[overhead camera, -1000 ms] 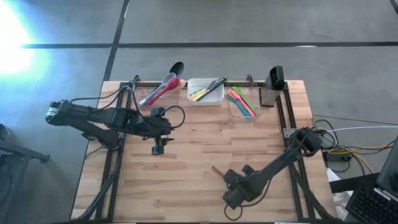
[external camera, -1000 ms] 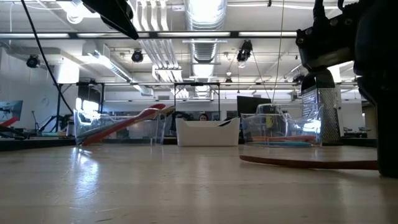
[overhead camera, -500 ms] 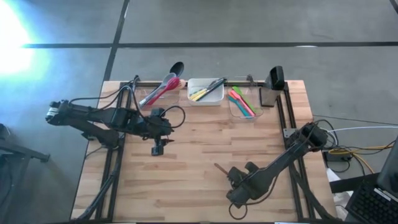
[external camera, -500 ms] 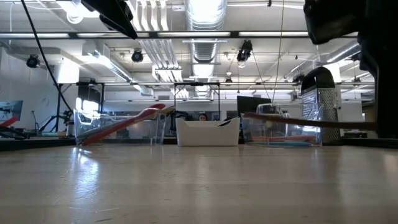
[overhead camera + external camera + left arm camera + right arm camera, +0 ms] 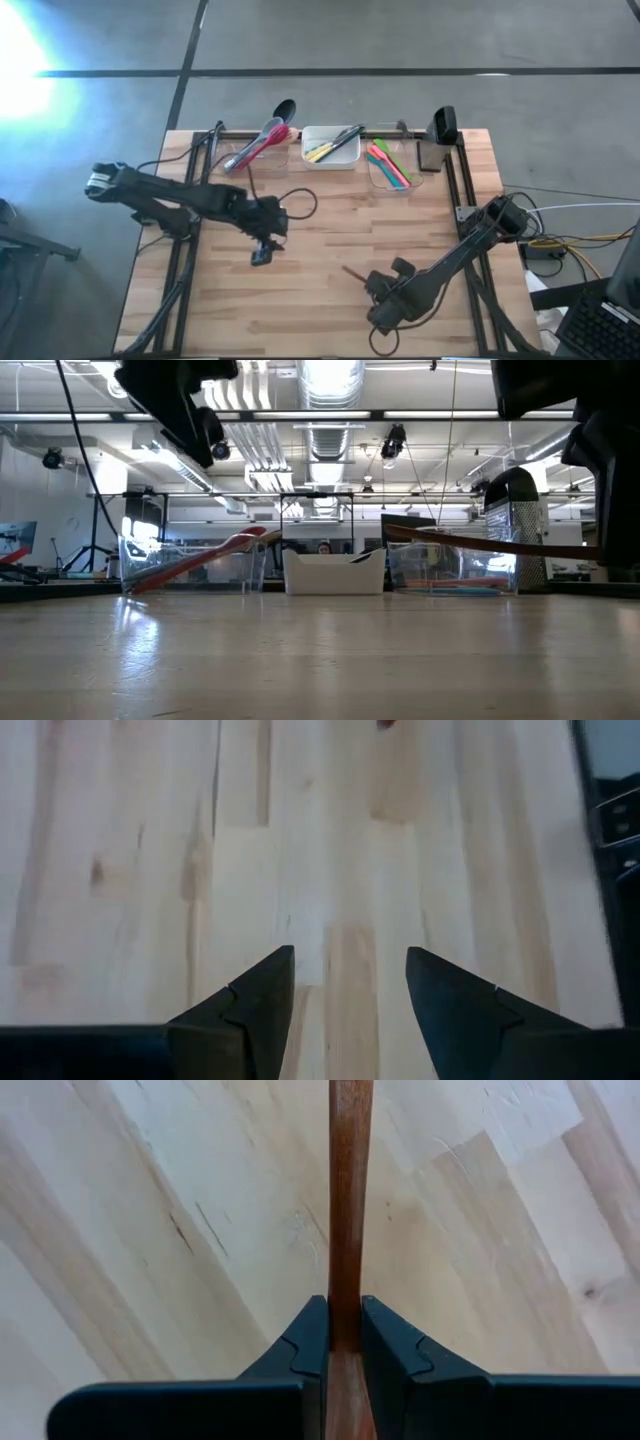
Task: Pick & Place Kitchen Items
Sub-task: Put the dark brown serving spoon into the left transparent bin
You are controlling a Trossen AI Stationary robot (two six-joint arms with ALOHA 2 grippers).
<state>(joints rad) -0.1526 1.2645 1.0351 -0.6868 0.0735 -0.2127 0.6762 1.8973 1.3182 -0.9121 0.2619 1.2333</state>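
A slim wooden utensil point(image 5: 349, 1200) hangs nearly level above the table's near right part, with my right gripper point(image 5: 378, 288) shut on it. Its free end point(image 5: 349, 270) sticks out toward the table's left. In the low view the wooden utensil point(image 5: 480, 543) shows clear of the tabletop. My left gripper point(image 5: 350, 960) stands open over bare wood near the table's middle, left gripper point(image 5: 260, 257), with nothing between its fingers. Other kitchen items lie in tubs along the far edge. My right gripper pinches the wooden utensil's shaft point(image 5: 346, 1315) between its two fingers, which come from above, pointing steeply down and lying across it. The shaft carries on past the fingers on both sides. The utensil is lifted clear of the table, close to level.
At the far edge stand a clear tub point(image 5: 250, 152) with red and black utensils leaning out, a white tub point(image 5: 331, 158) with yellow and black items, and a clear tub point(image 5: 381, 175) with coloured spatulas. A metal grater point(image 5: 431, 154) stands at the far right. Black frame rails run along both sides.
My right gripper has risen, and the wooden utensil, which lay on the table, now hangs clear of it and nearly level. My left gripper has come down and toward the table's near edge and right, tipping more steeply downward, still open.
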